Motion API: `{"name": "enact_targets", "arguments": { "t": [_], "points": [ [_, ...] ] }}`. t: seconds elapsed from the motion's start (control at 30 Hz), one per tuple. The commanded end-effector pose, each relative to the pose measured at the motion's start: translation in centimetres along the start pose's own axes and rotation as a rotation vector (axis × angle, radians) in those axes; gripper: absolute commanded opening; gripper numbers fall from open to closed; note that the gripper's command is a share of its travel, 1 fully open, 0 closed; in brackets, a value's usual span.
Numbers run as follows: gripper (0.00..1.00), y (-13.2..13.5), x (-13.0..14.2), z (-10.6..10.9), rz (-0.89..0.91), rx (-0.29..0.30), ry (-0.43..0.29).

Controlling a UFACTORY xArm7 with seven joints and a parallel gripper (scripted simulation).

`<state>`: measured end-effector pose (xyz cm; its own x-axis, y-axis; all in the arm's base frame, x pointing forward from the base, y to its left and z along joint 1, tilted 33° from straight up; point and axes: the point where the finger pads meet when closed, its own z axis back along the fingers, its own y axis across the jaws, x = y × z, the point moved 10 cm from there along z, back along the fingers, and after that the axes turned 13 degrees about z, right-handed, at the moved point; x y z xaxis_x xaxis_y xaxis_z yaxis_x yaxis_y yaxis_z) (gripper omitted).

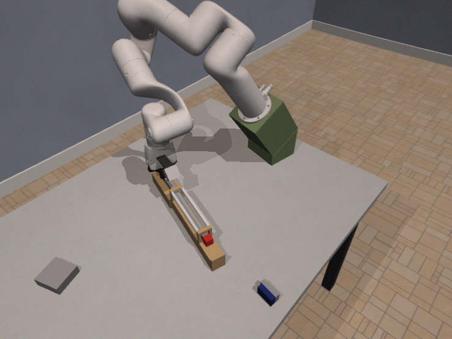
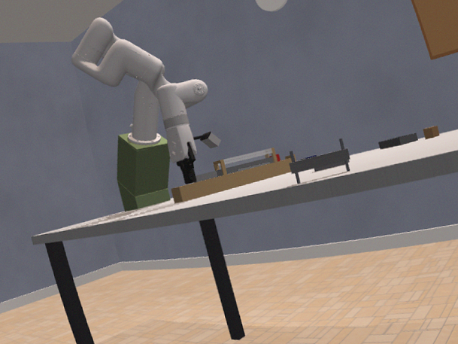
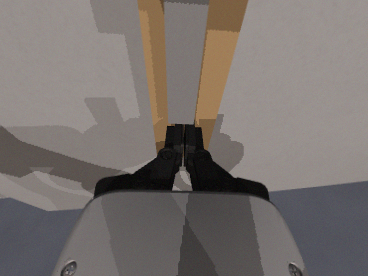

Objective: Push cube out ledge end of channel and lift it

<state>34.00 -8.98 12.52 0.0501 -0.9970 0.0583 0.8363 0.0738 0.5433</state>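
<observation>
A long wooden channel (image 1: 215, 260) (image 2: 230, 181) (image 3: 215, 65) lies on the grey table (image 1: 109, 237). Its middle stretch runs covered between two small wooden frames. The red cube (image 1: 207, 239) (image 2: 274, 156) sits in the channel at the near frame, close to the end nearest the top camera. My gripper (image 1: 165, 178) (image 2: 188, 179) (image 3: 183, 124) is shut and empty. It points down at the channel's far end, the end nearest the arm's base. In the wrist view its tips stand low between the two wooden walls. The cube is far from the fingers, at the other end.
A green pedestal (image 1: 272, 131) (image 2: 142, 168) carries the arm at the back. A flat grey block (image 1: 57, 274) lies front left and a blue block (image 1: 267, 292) front right near the table edge. A dark rack (image 2: 319, 160), a dark slab (image 2: 398, 141) and a small brown block (image 2: 430, 131) show in the exterior view.
</observation>
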Motion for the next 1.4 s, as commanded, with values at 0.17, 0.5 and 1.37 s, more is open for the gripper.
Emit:
{"name": "enact_targets", "arguments": {
  "t": [0.17,0.5,1.37],
  "points": [
    [0.0,0.2,-0.6,0.0,0.0,0.001,-0.001],
    [0.0,0.4,-1.5,0.0,0.0,0.001,-0.001],
    [0.0,0.7,-2.8,5.0,0.0,0.001,-0.001]
  ]
}}
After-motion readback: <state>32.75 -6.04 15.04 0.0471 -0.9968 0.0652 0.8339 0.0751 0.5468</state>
